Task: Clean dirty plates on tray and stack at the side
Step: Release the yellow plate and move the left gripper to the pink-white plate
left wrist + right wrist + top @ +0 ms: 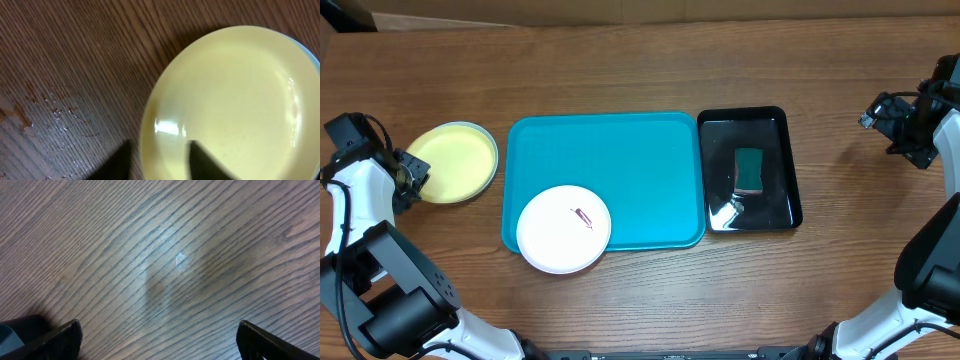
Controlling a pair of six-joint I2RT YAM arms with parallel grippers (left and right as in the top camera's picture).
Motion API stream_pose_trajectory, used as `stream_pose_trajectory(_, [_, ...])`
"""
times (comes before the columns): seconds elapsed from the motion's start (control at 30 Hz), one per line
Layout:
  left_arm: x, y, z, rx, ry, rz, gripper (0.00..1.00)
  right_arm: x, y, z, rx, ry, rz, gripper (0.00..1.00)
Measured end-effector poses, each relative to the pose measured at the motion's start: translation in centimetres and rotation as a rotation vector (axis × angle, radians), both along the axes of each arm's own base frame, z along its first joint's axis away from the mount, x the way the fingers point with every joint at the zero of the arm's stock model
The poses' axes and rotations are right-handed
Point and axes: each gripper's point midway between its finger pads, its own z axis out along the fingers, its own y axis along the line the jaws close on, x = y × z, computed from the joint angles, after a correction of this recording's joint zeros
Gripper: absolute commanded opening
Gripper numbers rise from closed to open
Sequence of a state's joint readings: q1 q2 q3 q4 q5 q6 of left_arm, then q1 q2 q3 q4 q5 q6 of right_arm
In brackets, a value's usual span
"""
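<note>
The yellow-green plate [450, 162] is seen on the wooden table [620, 60], just left of the turquoise tray [620, 140] and apart from it. At its edge in the left wrist view a sliver of a pale blue plate [311, 54] is shown, lying beneath it. The left gripper [415, 172] is placed at the yellow-green plate's left edge, its fingers [205, 162] held apart with the rim between them. Whether the rim is touched cannot be told. Wet streaks [55, 112] are seen on the wood beside the plate. The white plate [563, 228], marked with a small reddish smudge [582, 217], is set on the turquoise tray's near left corner and overhangs the rim. A green sponge [750, 170] is laid in the glossy black tray [720, 125], which is set just beside the turquoise tray's right side. The right gripper [878, 113] is held well to the right over bare wood — its fingers [60, 340] are spread wide
</note>
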State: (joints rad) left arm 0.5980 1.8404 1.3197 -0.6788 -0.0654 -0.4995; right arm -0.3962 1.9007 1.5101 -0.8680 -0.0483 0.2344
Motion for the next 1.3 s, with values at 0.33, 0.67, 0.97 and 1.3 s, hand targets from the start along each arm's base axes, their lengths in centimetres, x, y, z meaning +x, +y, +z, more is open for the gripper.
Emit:
stream_pose_trajectory(0.33, [-0.4, -3.0, -0.7, -0.147, 0.007, -0.066, 0.64, 0.0, 0.0, 0.0, 0.001, 0.0, 0.0, 1.0])
stream_pose_trajectory(0.67, [-4.5, -11.8, 3.2, -0.408, 0.08, -0.216, 0.59, 0.0, 0.0, 0.0, 0.0, 0.0, 0.0, 1.0])
stream_pose_trajectory(0.97, [-7.5, -20.1, 10.3, -0.23, 0.09, -0.472, 0.62, 0.0, 0.0, 0.0, 0.001, 0.0, -0.001, 1.0])
stream_pose_trajectory(1.3, [-10.2, -20.2, 3.0, -0.165, 0.248, -0.382, 0.34, 0.0, 0.0, 0.0, 0.0, -0.001, 0.0, 1.0])
